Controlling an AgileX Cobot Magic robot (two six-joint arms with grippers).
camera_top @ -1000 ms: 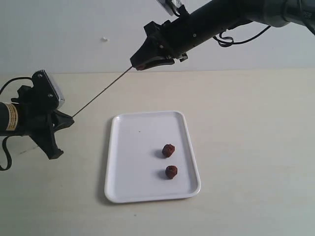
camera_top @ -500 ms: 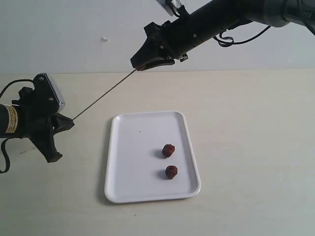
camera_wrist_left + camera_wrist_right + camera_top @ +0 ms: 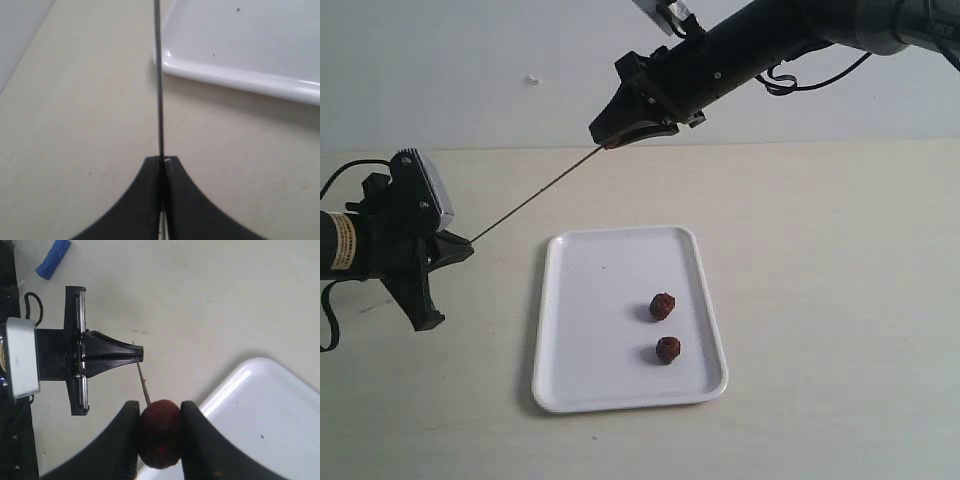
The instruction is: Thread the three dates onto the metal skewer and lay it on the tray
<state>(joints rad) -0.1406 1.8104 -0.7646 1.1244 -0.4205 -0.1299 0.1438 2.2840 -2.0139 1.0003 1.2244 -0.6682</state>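
- Two dates [image 3: 662, 306] [image 3: 668, 349] lie loose on tray [image 3: 600, 250], awaiting threading
- Left gripper [image 3: 468, 243] clenches skewer [image 3: 535, 195], rigid as spike
- Right gripper [image 3: 610, 135] grasps third date [image 3: 160, 432] at its tip, for piercing

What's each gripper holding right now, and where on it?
Left gripper pinches the metal skewer at one end. Right gripper clamps one date by its sides, at the skewer's other tip.
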